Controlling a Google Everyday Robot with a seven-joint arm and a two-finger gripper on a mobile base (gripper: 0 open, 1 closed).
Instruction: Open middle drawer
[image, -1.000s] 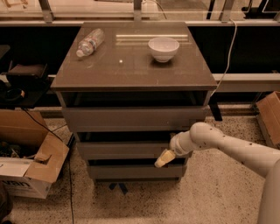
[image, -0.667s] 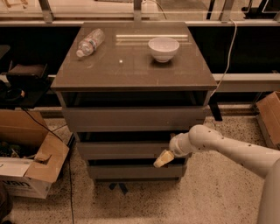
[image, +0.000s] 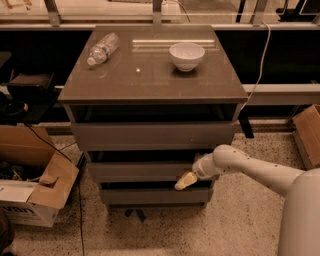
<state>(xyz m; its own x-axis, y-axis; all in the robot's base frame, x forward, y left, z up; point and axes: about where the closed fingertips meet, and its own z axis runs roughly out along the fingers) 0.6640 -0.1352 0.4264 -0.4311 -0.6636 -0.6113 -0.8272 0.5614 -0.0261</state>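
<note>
Dark print is showing on the cardboard box (image: 22, 212) at near left, too blurred to read. The middle drawer (image: 140, 171) is sitting between two others in the cabinet (image: 150, 80), its long axis running left to right and its plain front facing near. The gripper (image: 185, 181) is resting at that front's lower right edge; whether it is apart or together cannot be told. Speckled floor (image: 200, 230) is stretching nearer.
</note>
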